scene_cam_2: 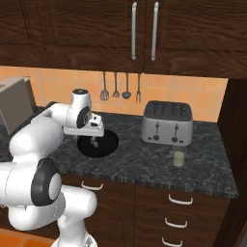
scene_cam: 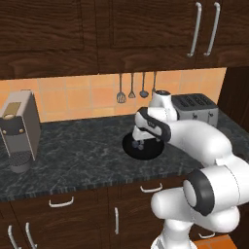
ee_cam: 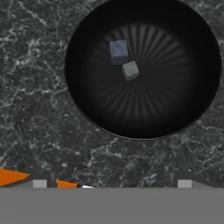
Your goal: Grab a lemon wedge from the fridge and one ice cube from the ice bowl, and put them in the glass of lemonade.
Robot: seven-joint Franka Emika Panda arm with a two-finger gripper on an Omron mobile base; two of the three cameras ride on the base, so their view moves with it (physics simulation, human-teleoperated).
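Ice bowl point(ee_cam: 87, 105), black and glossy, rests on the dark marbled surface point(ee_cam: 35, 87); two cubes point(ee_cam: 119, 51) lie touching near its centre, a bluish one and just beside it a paler grey one point(ee_cam: 130, 70). From the left base camera, left to right: a grey coffee machine point(scene_cam: 19, 129) on the surface, the bowl point(scene_cam: 129, 146) under the white arm, four utensils point(scene_cam: 131, 87) hanging on the orange tiled wall, a silver toaster point(scene_cam: 194, 108) at the back. The claw point(scene_cam: 138, 144) hangs over the bowl, fingers spread wide, gripping nothing. From the right base camera, the bowl point(scene_cam_2: 108, 144) lies left of the toaster point(scene_cam_2: 166, 123); the glass point(scene_cam_2: 179, 157) of pale lemonade stands in front of the toaster, well apart from the bowl.
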